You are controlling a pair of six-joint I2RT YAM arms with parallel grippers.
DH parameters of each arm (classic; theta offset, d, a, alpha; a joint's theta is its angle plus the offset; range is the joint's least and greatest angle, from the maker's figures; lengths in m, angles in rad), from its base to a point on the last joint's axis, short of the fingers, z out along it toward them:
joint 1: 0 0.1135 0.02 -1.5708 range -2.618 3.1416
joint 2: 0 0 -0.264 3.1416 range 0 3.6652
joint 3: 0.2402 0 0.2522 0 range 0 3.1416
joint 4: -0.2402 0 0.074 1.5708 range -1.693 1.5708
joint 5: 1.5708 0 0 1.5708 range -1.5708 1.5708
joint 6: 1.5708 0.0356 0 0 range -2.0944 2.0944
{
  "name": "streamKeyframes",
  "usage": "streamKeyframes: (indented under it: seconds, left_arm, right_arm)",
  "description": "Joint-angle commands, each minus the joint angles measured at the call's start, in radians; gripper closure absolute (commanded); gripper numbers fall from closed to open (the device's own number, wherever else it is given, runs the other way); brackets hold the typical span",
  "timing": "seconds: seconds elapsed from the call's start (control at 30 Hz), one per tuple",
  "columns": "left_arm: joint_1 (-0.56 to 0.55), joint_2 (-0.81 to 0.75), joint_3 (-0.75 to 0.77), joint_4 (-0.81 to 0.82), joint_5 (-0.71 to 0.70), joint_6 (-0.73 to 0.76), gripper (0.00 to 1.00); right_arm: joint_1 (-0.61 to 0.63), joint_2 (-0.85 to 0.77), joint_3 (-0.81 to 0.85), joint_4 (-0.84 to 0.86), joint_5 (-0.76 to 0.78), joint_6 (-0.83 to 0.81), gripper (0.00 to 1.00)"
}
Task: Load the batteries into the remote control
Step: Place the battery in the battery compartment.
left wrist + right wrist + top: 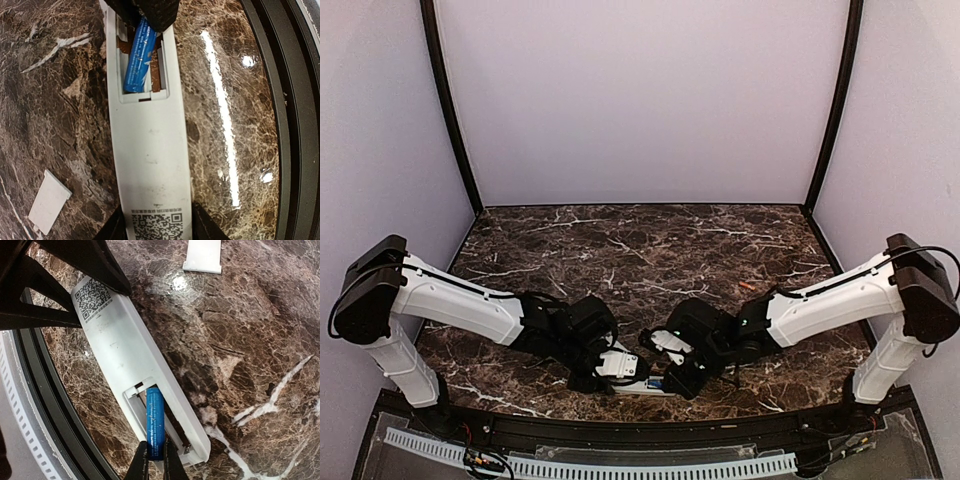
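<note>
The white remote control (150,150) lies face down near the table's front edge, with its battery compartment open; it also shows in the right wrist view (117,347) and the top view (645,387). My left gripper (157,227) is open around the remote's end with the QR code. My right gripper (155,462) is shut on the blue battery (155,420) and holds it tilted, its far end inside the compartment. The blue battery also shows in the left wrist view (139,60). The orange-red battery (747,287) lies on the table at the right, away from both grippers.
The remote's white battery cover (49,201) lies loose on the marble table beside the remote, also in the right wrist view (202,255). The table's black front rim (280,125) runs close along the remote. Purple walls enclose the table.
</note>
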Motion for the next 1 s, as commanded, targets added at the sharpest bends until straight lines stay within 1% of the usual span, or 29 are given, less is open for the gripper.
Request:
streamKeyframes:
  seconds: [0.0, 0.07, 0.13, 0.17, 0.23, 0.3, 0.6, 0.73, 0.8, 0.9, 0.97]
  left_arm:
    - [0.003, 0.008, 0.0, -0.041, 0.003, 0.026, 0.59]
    - [0.004, 0.002, -0.003, -0.034, 0.004, 0.03, 0.56]
    - [0.003, -0.012, -0.009, -0.017, 0.01, 0.032, 0.5]
    - [0.002, -0.017, -0.011, -0.009, 0.019, 0.034, 0.45]
    - [0.004, -0.036, -0.012, 0.009, 0.031, 0.039, 0.38]
    - [0.004, -0.049, -0.007, 0.021, 0.035, 0.043, 0.35]
    - [0.003, -0.021, 0.068, 0.06, 0.137, 0.054, 0.3]
    - [0.003, -0.008, 0.078, 0.111, 0.166, 0.034, 0.31]
    - [0.004, -0.005, 0.076, 0.156, 0.179, 0.007, 0.34]
    - [0.004, 0.009, 0.079, 0.198, 0.181, -0.016, 0.45]
    - [0.003, 0.024, 0.079, 0.217, 0.161, -0.014, 0.51]
  right_arm:
    - [-0.024, 0.06, 0.015, 0.056, 0.071, 0.008, 1.0]
    - [-0.024, 0.066, 0.011, 0.064, 0.083, 0.009, 1.0]
    - [-0.026, 0.068, 0.006, 0.073, 0.091, 0.01, 1.0]
    - [-0.027, 0.067, 0.002, 0.078, 0.093, 0.01, 1.0]
    - [-0.031, 0.066, -0.005, 0.089, 0.092, 0.005, 1.0]
    - [-0.035, 0.067, -0.009, 0.104, 0.086, -0.005, 1.0]
    - [-0.044, 0.1, -0.026, 0.153, 0.053, -0.027, 1.0]
    - [-0.047, 0.107, -0.029, 0.163, 0.035, -0.036, 1.0]
    - [-0.051, 0.105, -0.032, 0.17, 0.028, -0.038, 1.0]
    - [-0.055, 0.108, -0.035, 0.178, 0.025, -0.039, 1.0]
    - [-0.057, 0.108, -0.038, 0.186, 0.021, -0.039, 1.0]
